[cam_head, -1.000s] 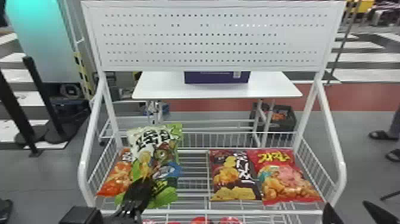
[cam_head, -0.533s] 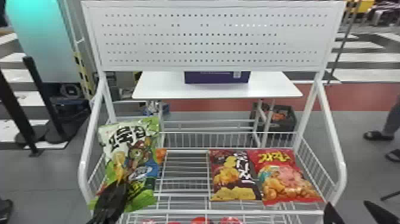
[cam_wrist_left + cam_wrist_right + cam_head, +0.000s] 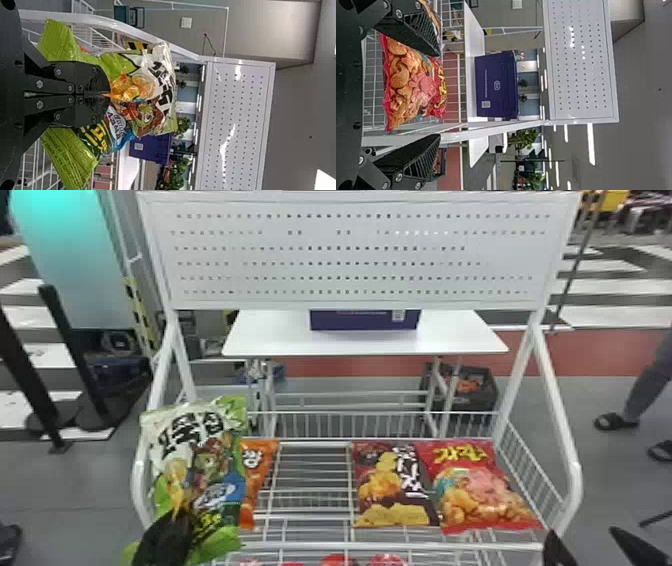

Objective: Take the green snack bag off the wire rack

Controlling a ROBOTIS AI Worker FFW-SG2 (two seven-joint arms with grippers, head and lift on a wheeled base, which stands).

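A robot's left hand (image 3: pixel 171 528) grips the green snack bag (image 3: pixel 206 470) at the lower left of the frame, its fingers pressed on the lower part of the bag and pointing up the frame and away from the robot. The bag stands nearly upright, long axis running up and down the frame, its top edge rising slightly toward the right and its printed front facing the robot. It overlaps the left side of the wire rack (image 3: pixel 380 546), partly covering an orange bag (image 3: pixel 259 475). At lower right, the right hand (image 3: pixel 584 546) waits, fingers spread wide.
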